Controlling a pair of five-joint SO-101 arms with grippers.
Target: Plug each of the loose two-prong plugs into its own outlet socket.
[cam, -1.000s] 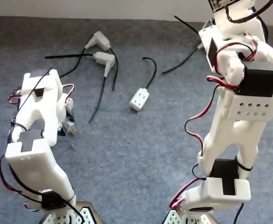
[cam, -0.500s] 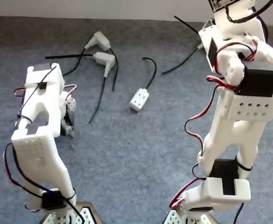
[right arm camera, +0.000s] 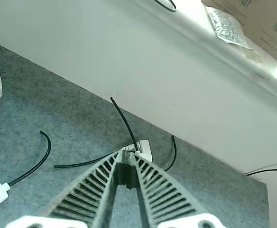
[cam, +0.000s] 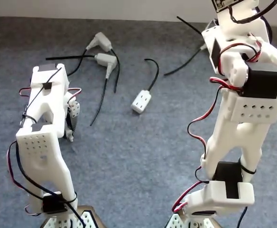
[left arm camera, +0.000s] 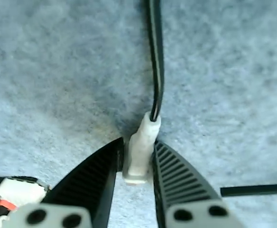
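Grey felt-covered counter (cam: 129, 156)
Left pincer (left arm camera: 138, 161): low over the counter, black ribbed fingers (left arm camera: 176, 175) clamped on either side of a small white plug (left arm camera: 141, 147); its black cord (left arm camera: 155, 57) runs off across the felt
Right pincer (right arm camera: 125, 159): fingers together, held high above the counter
White outlet socket block (cam: 142, 101): mid-counter, slots up, on a black lead
Angled white plug (cam: 100, 41) and second angled white plug (cam: 105, 58): far side, just beside each other, well apart from the socket block
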